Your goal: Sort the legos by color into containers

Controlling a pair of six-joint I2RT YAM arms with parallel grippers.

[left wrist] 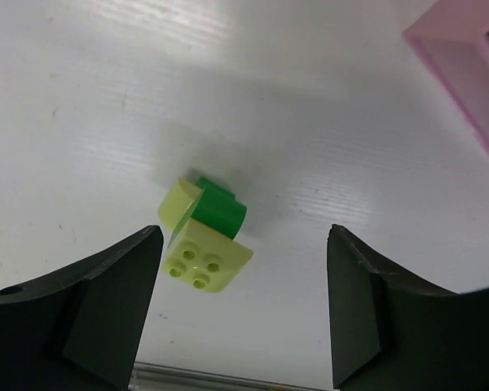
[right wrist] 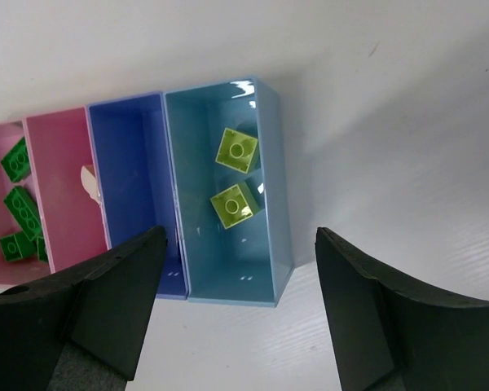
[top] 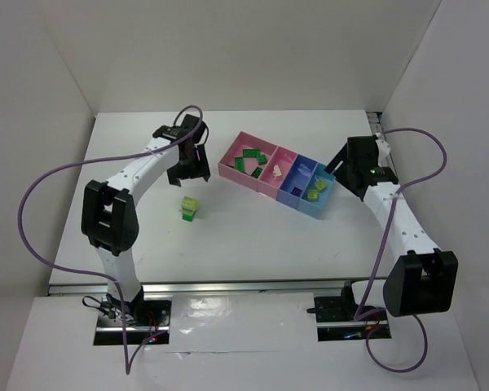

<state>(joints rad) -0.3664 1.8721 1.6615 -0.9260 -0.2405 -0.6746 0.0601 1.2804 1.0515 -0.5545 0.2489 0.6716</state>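
Out on the white table (top: 310,244), near the pink end of the row of bins, the only loose legos I'm seeing are sitting clipped together: a dark green brick with a yellow-green brick perching on it, the pair standing upright. Left gripper (left wrist: 244,326) is hovering right over them, fingers spread wide with nothing between. Right gripper (right wrist: 238,318) is hanging over the light blue bin (right wrist: 274,171), fingers likewise apart and empty. That bin is holding two yellow-green pieces (right wrist: 236,151), and green ones are lying in the wide pink bin (top: 231,152). I'm guessing these are handling like any hard, featherweight plastic: stiff, slick, prone to squirting out of a sloppy pinch. I'm thinking the flat side walls are the place to squeeze, not the studs or that rounded corner. The joined pair is probably coming up as one lump that's going to need splitting by color. Nothing readable is showing, no brand or label, and the studs are looking too small for lettering.
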